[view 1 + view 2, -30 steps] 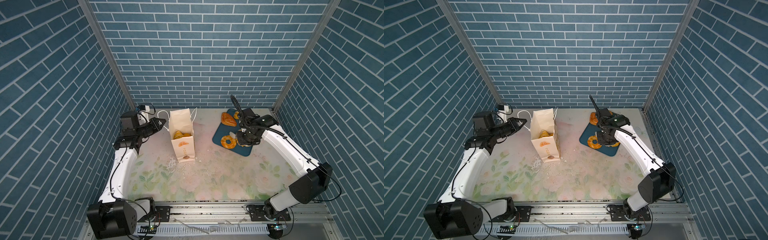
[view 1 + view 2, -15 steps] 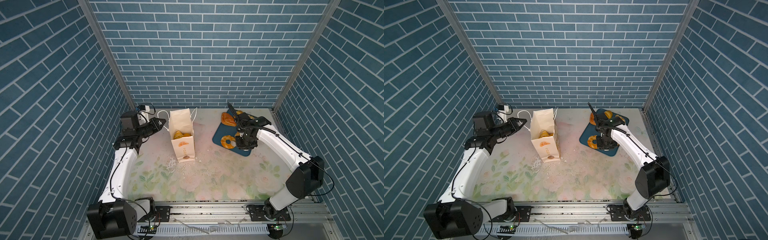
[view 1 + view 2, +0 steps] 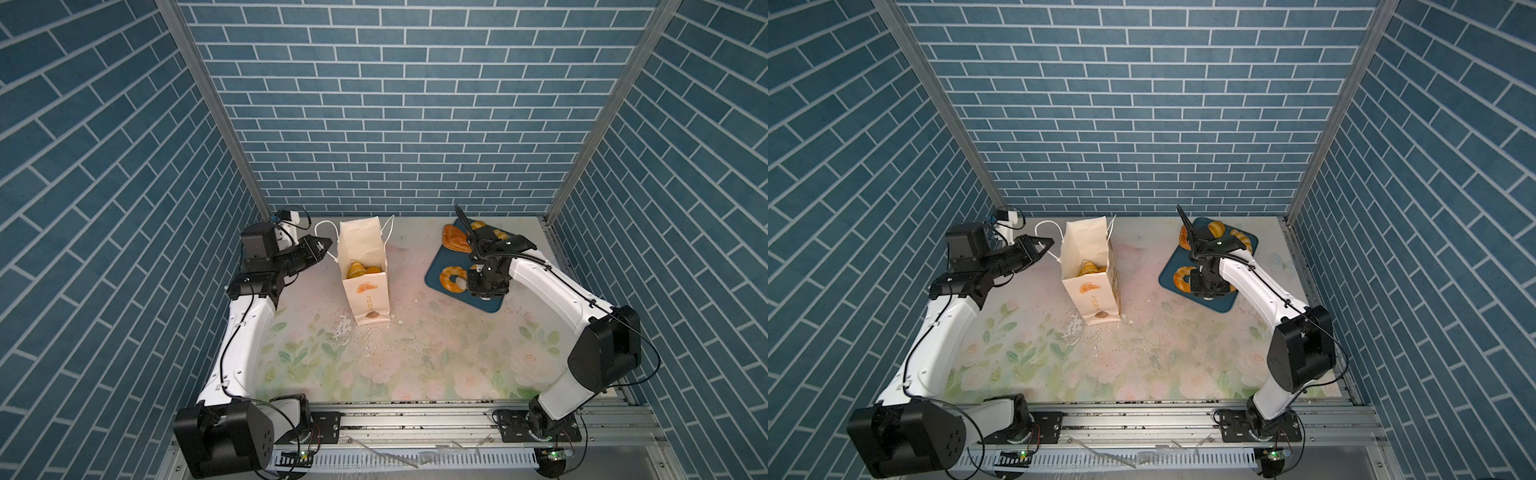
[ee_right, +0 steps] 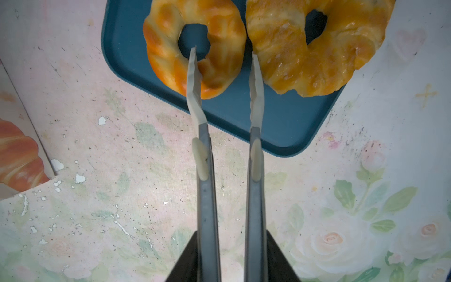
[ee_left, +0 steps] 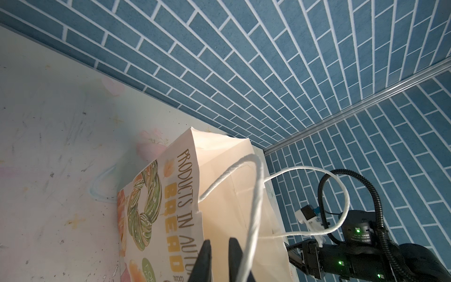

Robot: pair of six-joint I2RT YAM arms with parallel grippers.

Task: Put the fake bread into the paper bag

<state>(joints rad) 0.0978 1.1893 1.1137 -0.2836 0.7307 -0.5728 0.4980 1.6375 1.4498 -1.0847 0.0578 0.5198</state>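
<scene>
The paper bag [image 3: 365, 286] is shown upright and open on the flowered table [image 3: 415, 353], left of centre in both top views. At least two pieces of toy bread [image 3: 358, 269] are seen lying in its bottom. The remaining bread is laid on the dark blue tray [image 3: 486, 306] to the right: a ring doughnut [image 4: 219, 48] and a second ring [image 4: 292, 48] side by side at the near end, and a flat brown pastry [image 3: 455, 242] with further pieces at the far end. The metal tongs [image 4: 205, 185] are clamped in the right gripper [image 4: 231, 234]. Their tips are set narrowly apart, one over the doughnut's hole and one between the two rings. The left gripper [image 5: 219, 244] is placed at the bag's rim beside a cord handle [image 5: 256, 195], fingers nearly together; whether paper is pinched cannot be told.
</scene>
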